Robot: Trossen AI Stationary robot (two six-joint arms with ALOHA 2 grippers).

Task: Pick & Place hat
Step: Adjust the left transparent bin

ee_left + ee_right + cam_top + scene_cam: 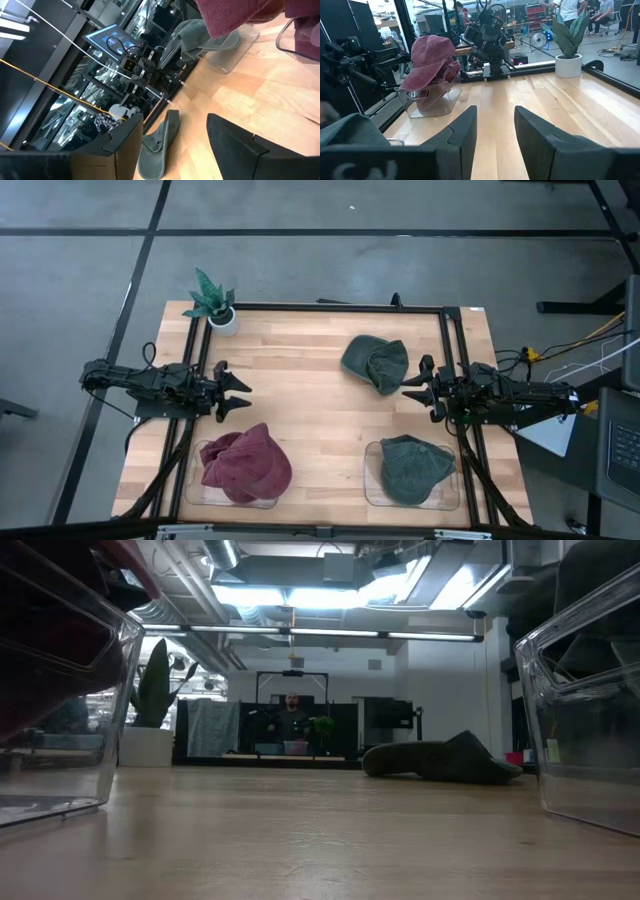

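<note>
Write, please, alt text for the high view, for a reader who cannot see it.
Seen from above, a wooden table holds three hats: a red hat on a clear tray at front left, a green hat on a second tray at front right, and a loose green hat near the back. The left gripper and right gripper, both empty, face each other from the sides; a plant stands in the back left corner.

One hat (375, 363) loose on the table (300, 380), two others in trays (412, 490) at the near edge.

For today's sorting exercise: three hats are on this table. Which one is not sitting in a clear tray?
The green hat lying loose on the bare wood toward the far right. The maroon hat and the other green hat each sit in a clear tray.
</note>
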